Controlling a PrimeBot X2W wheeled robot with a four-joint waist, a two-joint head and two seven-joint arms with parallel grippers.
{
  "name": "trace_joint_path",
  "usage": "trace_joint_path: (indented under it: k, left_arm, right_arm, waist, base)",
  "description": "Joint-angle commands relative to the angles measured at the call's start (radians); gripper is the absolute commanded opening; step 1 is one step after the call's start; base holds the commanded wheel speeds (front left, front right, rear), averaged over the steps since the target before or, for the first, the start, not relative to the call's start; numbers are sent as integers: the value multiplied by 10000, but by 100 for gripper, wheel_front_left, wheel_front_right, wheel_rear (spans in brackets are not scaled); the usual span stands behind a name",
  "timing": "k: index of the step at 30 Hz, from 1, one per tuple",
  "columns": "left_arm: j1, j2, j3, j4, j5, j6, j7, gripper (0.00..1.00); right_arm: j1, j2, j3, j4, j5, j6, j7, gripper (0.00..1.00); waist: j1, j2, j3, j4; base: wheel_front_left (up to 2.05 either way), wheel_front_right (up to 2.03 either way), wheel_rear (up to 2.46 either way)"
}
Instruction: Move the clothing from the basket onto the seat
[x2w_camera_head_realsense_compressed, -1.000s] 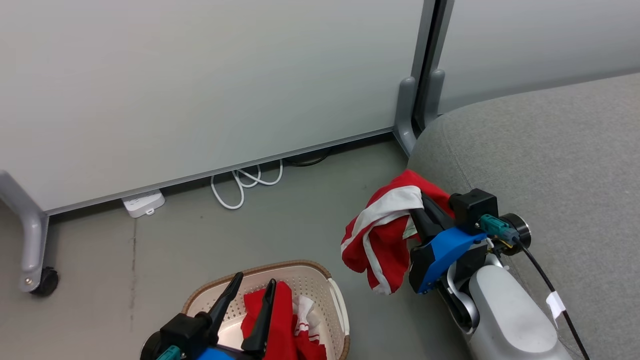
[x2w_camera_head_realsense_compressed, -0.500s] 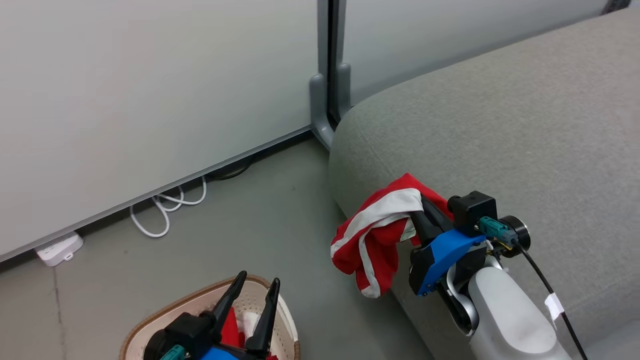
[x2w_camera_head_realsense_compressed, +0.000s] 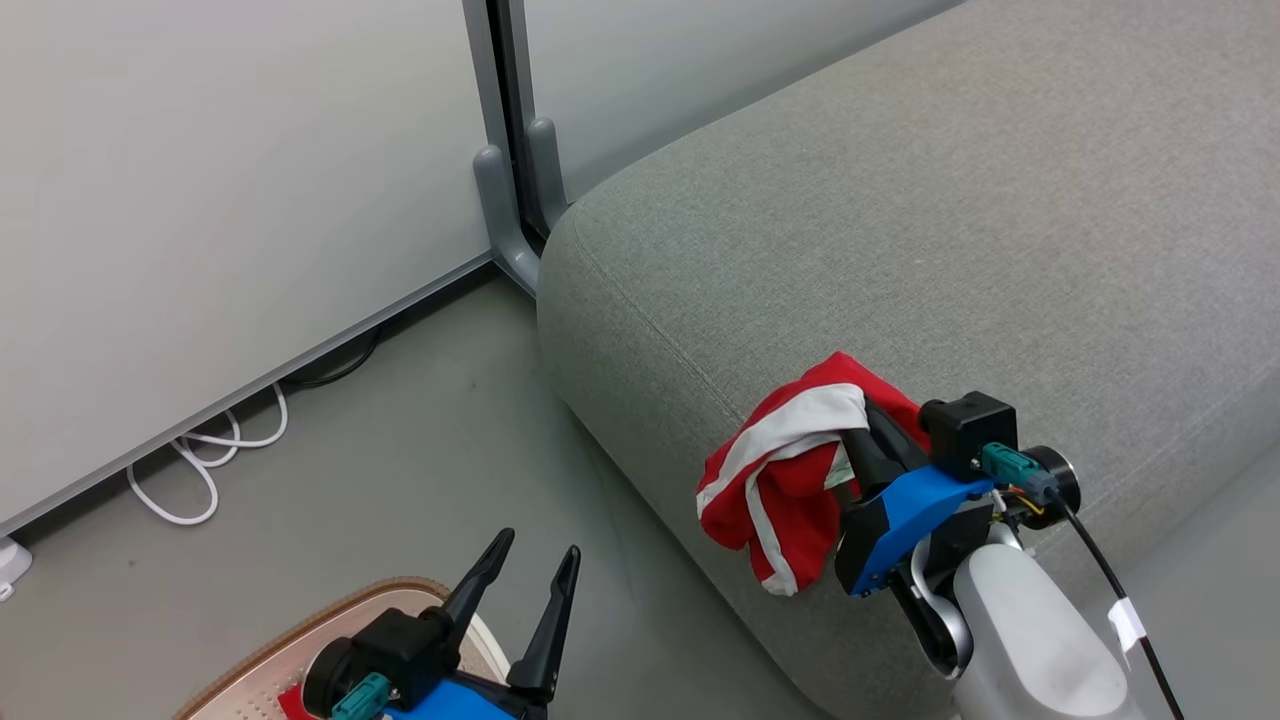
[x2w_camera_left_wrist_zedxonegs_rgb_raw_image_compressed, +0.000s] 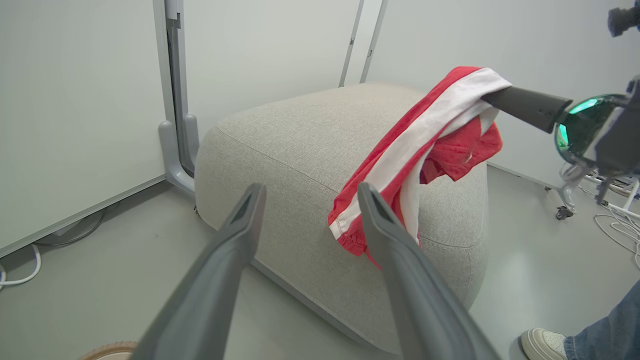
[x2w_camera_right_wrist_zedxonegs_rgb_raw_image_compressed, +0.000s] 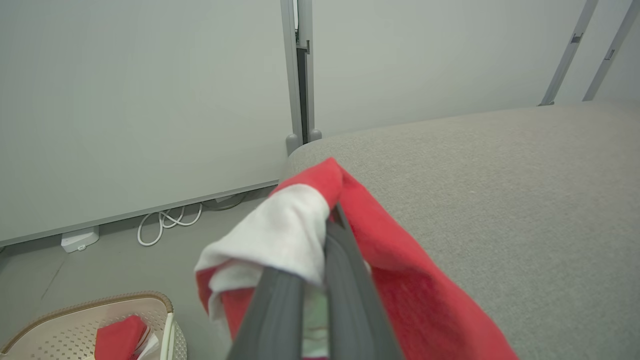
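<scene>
Now mid-carry: right tool (x2w_camera_head_realsense_compressed: 868, 420) pinches one red garment (x2w_camera_head_realsense_compressed: 775, 480), which hangs below it at the seat (x2w_camera_head_realsense_compressed: 900, 200) edge; left tool (x2w_camera_head_realsense_compressed: 533, 560) spread, empty. Next: reach forward over the seat, release. A second garment (x2w_camera_right_wrist_zedxonegs_rgb_raw_image_compressed: 120, 337) lies in the basket (x2w_camera_right_wrist_zedxonegs_rgb_raw_image_compressed: 115, 296).

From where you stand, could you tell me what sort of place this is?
Probably an office or lab bay: pale metal-framed partition panels, loose white cable on grey floor, large grey fabric seat.
</scene>
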Motion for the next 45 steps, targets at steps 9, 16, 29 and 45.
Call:
trace_joint_path:
  k: [9, 16, 29, 45]
  left_arm:
    - [-237, 219, -18, 76, -99, -40, -34, 100]
    - [-339, 291, -26, -19, 12, -40, -34, 100]
    - [-1856, 941, -384, -489, 263, -39, 214, 100]
    - [-3338, 2283, 154, -2818, 689, 164, 1008, 100]
  right_arm:
    - [193, 47, -140, -138, -45, -7, -30, 0]
    - [-547, -441, 169, -11, -248, -7, 273, 0]
    - [-3650, -2720, -1761, 869, 825, -8, 561, 0]
    - [-5258, -3349, -5011, 2554, 862, -8, -338, 0]
  waist:
    - [0, 0, 167, -31]
    - [0, 0, 522, 185]
    - [0, 0, 2993, 1497]
    - [0, 0, 6189, 2409]
  base:
    - [0, 0, 0]
    - [0, 0, 0]
    - [0, 0, 0]
    - [0, 0, 0]
